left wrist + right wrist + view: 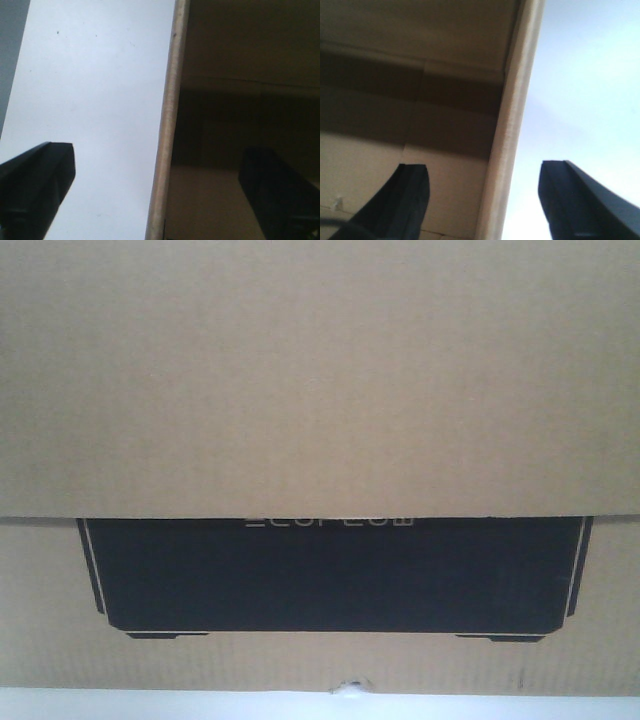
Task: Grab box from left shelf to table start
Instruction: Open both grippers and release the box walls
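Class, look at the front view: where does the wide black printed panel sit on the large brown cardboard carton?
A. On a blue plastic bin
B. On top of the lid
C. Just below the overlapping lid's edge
C: the black printed panel on the brown cardboard carton begins right under the lid's lower edge, which cuts across its pale lettering.

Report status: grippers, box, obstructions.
Left gripper open, straddling box edge. Right gripper open, likewise straddling. Box fills front view, above white table. No obstruction visible.
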